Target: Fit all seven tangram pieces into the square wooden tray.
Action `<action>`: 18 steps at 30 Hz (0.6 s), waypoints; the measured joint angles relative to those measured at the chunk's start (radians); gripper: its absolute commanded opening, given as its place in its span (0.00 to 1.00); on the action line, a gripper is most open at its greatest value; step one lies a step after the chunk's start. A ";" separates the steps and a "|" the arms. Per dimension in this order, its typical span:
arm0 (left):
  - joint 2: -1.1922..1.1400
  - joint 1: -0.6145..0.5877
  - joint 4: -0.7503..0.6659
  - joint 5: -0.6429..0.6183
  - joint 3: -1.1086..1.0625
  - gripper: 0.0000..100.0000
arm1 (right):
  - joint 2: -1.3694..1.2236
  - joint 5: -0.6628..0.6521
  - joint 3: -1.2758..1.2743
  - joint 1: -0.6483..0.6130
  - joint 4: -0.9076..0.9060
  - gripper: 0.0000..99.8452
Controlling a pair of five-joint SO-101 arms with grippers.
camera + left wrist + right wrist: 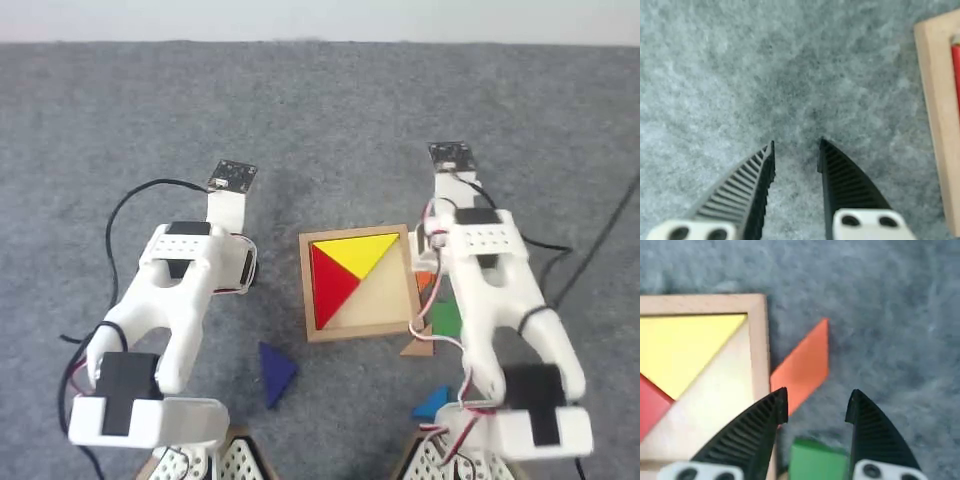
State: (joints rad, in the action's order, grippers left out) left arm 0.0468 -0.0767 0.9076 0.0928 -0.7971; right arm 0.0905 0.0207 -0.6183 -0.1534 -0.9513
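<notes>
Holding only the yellow triangle [358, 250] and red triangle [330, 285], the tray [307, 290] lacks five pieces, all loose around it. Right hand [815, 402] gapes empty over the orange piece [802, 367] just beside the tray. Left hand [795, 152] gapes empty over the counter [740, 75] on the tray's other side.

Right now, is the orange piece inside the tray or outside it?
Outside. The orange piece lies on the grey mat, beside the wooden rim of the tray.
</notes>
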 measured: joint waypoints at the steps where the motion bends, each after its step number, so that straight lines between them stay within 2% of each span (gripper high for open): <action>1: 0.000 0.000 0.000 0.000 0.000 0.14 | -0.025 0.015 0.014 -0.012 0.000 0.20; 9: 0.000 0.000 0.000 0.000 0.000 0.14 | -0.157 0.064 0.066 -0.057 0.011 0.20; 18: 0.000 0.000 0.000 0.000 0.000 0.14 | -0.249 0.066 0.129 0.038 0.015 0.20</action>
State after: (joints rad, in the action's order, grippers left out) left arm 0.0468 -0.0767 0.9076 0.0928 -0.7971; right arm -0.1580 0.0867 -0.4895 -0.1151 -0.9360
